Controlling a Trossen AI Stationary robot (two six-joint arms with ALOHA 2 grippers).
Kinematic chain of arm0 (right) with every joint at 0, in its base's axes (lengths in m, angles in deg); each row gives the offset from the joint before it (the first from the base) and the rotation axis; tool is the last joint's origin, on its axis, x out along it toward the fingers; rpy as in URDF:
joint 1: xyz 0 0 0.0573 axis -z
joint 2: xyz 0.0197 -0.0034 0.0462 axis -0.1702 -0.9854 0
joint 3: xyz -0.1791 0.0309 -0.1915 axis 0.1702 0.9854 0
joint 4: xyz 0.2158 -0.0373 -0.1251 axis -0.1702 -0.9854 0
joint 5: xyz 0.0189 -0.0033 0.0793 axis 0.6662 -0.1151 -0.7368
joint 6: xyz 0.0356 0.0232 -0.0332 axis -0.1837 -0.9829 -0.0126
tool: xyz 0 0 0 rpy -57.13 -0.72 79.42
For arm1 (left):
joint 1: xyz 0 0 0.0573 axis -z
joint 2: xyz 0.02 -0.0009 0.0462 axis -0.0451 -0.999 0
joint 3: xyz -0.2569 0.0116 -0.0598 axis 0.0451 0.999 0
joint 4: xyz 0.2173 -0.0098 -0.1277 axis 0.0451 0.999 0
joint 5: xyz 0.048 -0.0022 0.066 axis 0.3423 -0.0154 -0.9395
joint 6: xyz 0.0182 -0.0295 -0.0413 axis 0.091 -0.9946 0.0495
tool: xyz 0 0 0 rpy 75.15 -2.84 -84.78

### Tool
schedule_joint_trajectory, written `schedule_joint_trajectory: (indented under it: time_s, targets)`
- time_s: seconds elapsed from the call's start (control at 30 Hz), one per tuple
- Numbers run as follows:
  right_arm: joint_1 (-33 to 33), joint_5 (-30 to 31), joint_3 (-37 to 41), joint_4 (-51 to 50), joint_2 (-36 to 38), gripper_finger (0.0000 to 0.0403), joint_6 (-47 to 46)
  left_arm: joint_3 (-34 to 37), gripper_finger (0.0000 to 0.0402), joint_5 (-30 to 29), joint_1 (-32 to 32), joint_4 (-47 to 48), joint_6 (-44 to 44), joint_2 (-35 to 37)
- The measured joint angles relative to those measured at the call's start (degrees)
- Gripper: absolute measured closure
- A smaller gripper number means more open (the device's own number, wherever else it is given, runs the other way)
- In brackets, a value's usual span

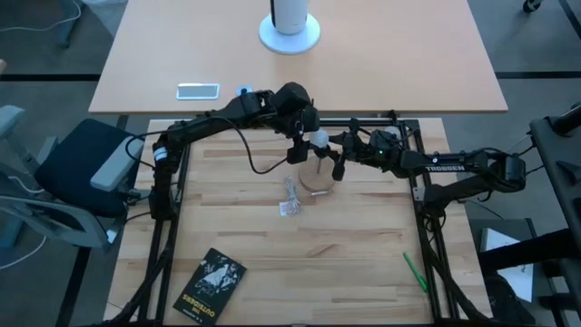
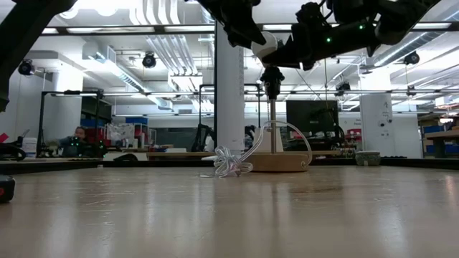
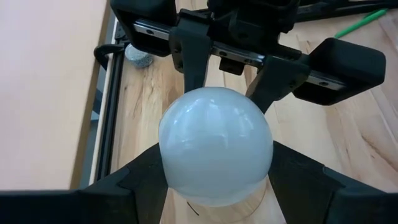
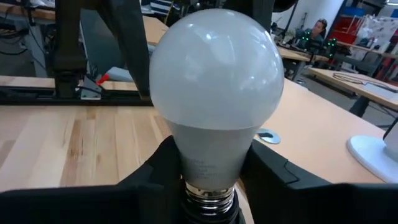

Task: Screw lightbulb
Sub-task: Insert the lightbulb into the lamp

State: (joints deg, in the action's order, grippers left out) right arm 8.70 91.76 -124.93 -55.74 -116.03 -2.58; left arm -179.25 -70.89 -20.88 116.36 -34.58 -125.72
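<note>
The white frosted lightbulb (image 1: pixel 320 139) is up in the air over the round wooden stand base (image 1: pixel 318 178), above the stand's upright post (image 2: pixel 272 115) and dark socket (image 2: pixel 272 76). It fills the left wrist view (image 3: pixel 214 146) and stands upright in the right wrist view (image 4: pixel 214 81), with its silvery screw base (image 4: pixel 210 194) at the bottom. My left gripper (image 1: pixel 307 136) comes from the left and is part open around the globe. My right gripper (image 1: pixel 332 156) comes from the right and is closed at the bulb's neck. My left gripper has the bulb's round globe (image 3: pixel 180 180) between its two part-open fingers (image 3: pixel 134 183), one on each side. The bulb is clear of the table. My right gripper has the bulb's tapered white neck (image 4: pixel 211 158), just above the screw threads, between its two fingers (image 4: pixel 152 171). The fingers come level from the table's right side. The bulb stands upright between them.
A bundled clear cord (image 1: pixel 290 198) lies just left of the wooden base. A black book (image 1: pixel 211 283) lies near the front left and a green pen (image 1: pixel 415 271) at the front right. A white cylinder on a round base (image 1: pixel 290 27) and a phone (image 1: pixel 198 90) are on the far table.
</note>
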Motion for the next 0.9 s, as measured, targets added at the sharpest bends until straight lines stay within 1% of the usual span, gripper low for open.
schedule_joint_trajectory:
  time_s: [0.2, 0.4, 0.5, 0.9]
  targets:
    - [0.0, 0.1, 1.0, 1.3, 0.0, 0.0284, -1.5, 0.0, 0.0166, -0.1, 0.1, -1.1, -0.2, 0.0]
    - [0.0, 0.0, 4.4, 9.6, 0.1, 0.0284, -4.1, -1.0, 0.0166, 0.3, 0.1, -1.9, -0.3, 0.0]
    - [0.0, -0.2, 5.4, 12.2, 0.1, 0.0284, -5.5, -1.7, 0.0166, 0.7, 0.1, -2.2, -0.5, 0.0]
    - [0.0, 0.0, 6.2, 14.4, 0.1, 0.0287, -8.9, -1.9, 0.0166, 0.6, 0.1, -4.4, -1.4, 0.0]
